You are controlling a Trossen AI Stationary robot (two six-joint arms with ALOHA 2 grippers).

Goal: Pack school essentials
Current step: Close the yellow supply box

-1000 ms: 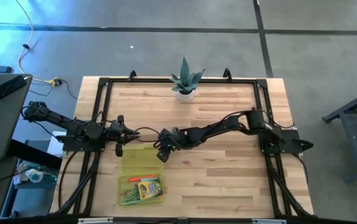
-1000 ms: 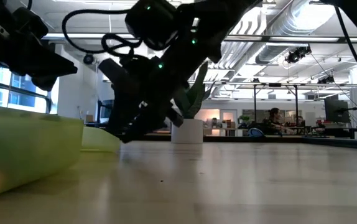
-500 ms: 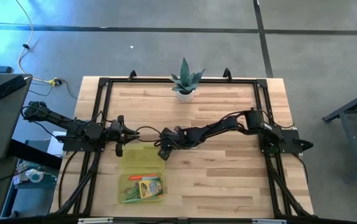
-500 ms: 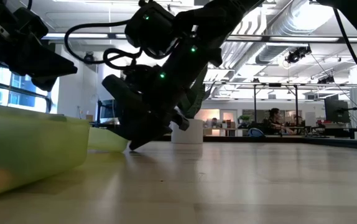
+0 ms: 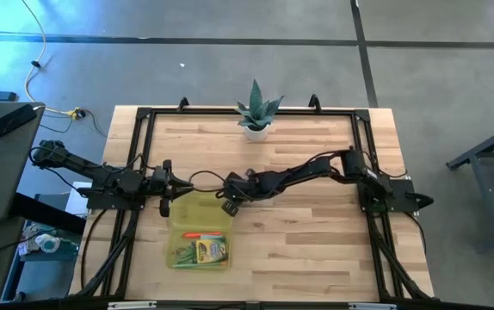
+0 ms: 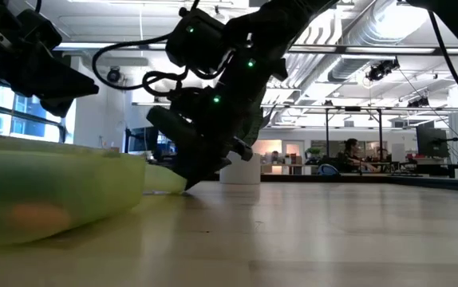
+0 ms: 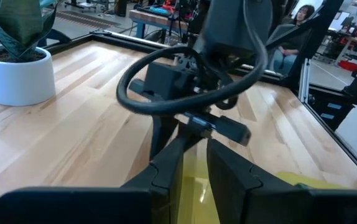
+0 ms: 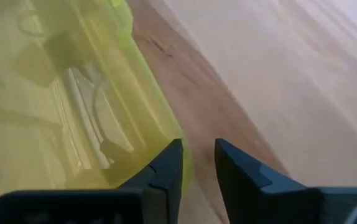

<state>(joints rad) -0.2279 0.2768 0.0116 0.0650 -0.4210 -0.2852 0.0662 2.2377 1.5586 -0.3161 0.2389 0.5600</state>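
High view: the wooden table [image 5: 316,241] carries a translucent yellow-green case [image 5: 200,232], open, on its left half. The lid half lies toward the centre; the tray half, nearer the front edge, holds the school essentials [image 5: 200,251], among them a red-orange marker [image 5: 200,234], a yellow-green crayon box [image 5: 210,251] and green items packed beside it. The left gripper [image 5: 171,185] sits at the far left corner of the lid. The right gripper [image 5: 228,196] reaches across from the right side to the far right corner of the lid. A spiky green plant in a white pot [image 5: 256,112] stands at the far edge, well apart from the case.

Low view: the case wall fills the left foreground, with a blurred orange shape inside it. The right gripper [image 6: 187,178] comes down at a slant, its tips at the lid edge just above the tabletop. A person sits at a desk in the room behind.

Left wrist view: the left gripper [image 7: 194,171] shows its fingers narrowly parted over the yellow lid; whether they grip it cannot be told. The right arm stands just ahead.

Right wrist view: the right gripper [image 8: 197,165] has its fingers narrowly apart, straddling the lid's rim.
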